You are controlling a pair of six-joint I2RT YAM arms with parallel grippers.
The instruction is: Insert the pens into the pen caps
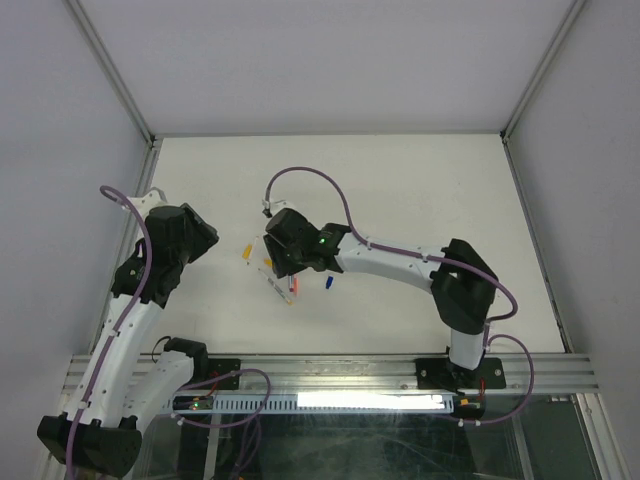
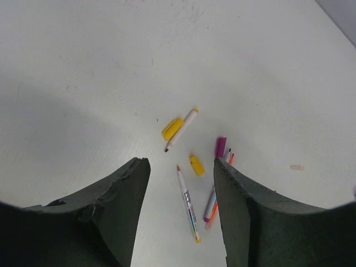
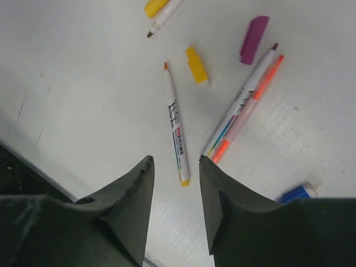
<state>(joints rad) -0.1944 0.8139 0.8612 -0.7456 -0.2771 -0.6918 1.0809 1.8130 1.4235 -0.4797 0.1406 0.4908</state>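
The right gripper is hovering with its two dark fingers spread apart and holding nothing over a white desk, where the pens are lying uncapped. A short yellow plastic cap is sitting at the centre of the scatter. Just beside that cap, a thin white-barrelled pen with an orange tip and yellow end is lying flat, its yellow end reaching toward the gap between the fingertips. On the cap's opposite side, two slim pens, one white and one orange, are resting side by side and touching. A flat purple plastic cap is lying a little farther from the yellow cap, on that same side. Beyond the yellow cap, a fourth white pen is lying against a second yellow cap, though whether the two are joined or merely alongside is hard to tell. A small blue plastic cap is sitting well apart from the yellow cap. The left gripper is likewise hanging spread and empty off to the left of the same cluster. The pens are looking light, stiff and smooth, so they are likely to roll or skid on the desk. A pinch across the mid-barrel, clear of the soft tip, is looking like the safest hold.
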